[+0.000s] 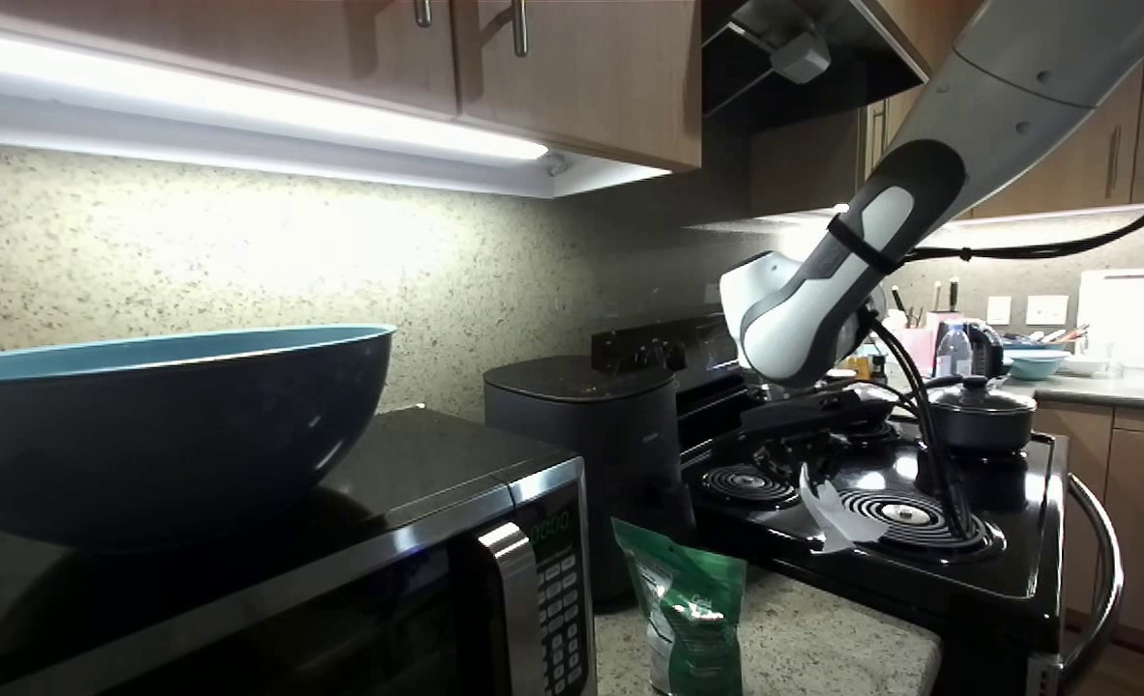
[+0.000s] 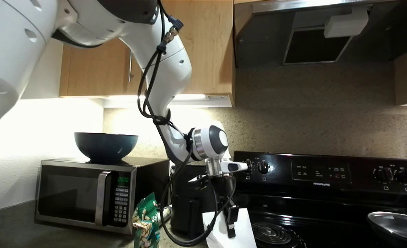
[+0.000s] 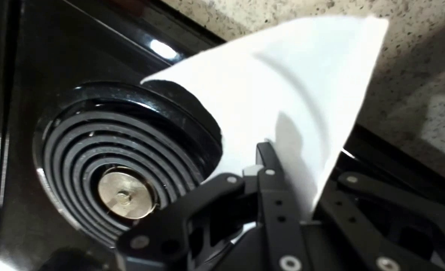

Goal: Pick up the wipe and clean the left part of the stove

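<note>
The wipe is a white sheet [image 3: 237, 98] that hangs bent from my gripper [image 3: 278, 162]. It also shows in both exterior views [image 1: 837, 520] [image 2: 244, 230]. My gripper [image 2: 231, 229] is shut on the wipe. In the wrist view one finger lies in front of the sheet; the other fingertip is hidden behind it. The stove [image 1: 1002, 570] is black and glossy with coil burners. The wipe is over its left side, beside a coil burner [image 3: 124, 192], and reaches across the edge toward the counter. I cannot tell whether it touches the surface.
A green bag [image 1: 695, 619] stands on the speckled counter [image 1: 823, 638] beside the stove. A dark air fryer [image 1: 581, 454] and a microwave [image 2: 86, 196] with a blue bowl [image 2: 105, 144] stand left of it. A lidded pot [image 1: 980, 420] is on the stove.
</note>
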You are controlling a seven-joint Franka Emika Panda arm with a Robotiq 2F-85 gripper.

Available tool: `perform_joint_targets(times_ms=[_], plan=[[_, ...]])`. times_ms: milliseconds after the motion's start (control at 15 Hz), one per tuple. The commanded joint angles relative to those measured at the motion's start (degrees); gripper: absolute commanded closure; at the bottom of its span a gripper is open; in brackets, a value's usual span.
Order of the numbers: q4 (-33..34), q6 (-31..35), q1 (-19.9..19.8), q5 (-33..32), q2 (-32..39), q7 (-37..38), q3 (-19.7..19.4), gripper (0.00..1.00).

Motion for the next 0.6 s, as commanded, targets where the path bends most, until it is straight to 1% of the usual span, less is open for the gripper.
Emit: perform_joint_targets(times_ms=[0, 67, 133, 200, 267, 333, 533], plan=[[2.2, 5.7, -3.5, 8.1, 5.6, -15.2, 1.9, 0.92], [2.9, 6.1, -5.4, 9.7, 7.0, -19.3, 3.5, 0.92], [3.6, 5.9, -6.2, 10.6, 8.5, -23.6, 3.8, 0.91], [4.5, 5.1, -5.7, 11.8, 9.9, -27.7, 3.0, 0.93], [2.9, 4.2, -2.3, 10.2, 6.4, -21.1, 0.5, 0.92], [3.3, 3.6, -2.2, 10.7, 6.5, -22.2, 0.3, 0.93], [3.3, 3.6, -1.5, 10.5, 6.6, -22.1, -0.4, 0.92]])
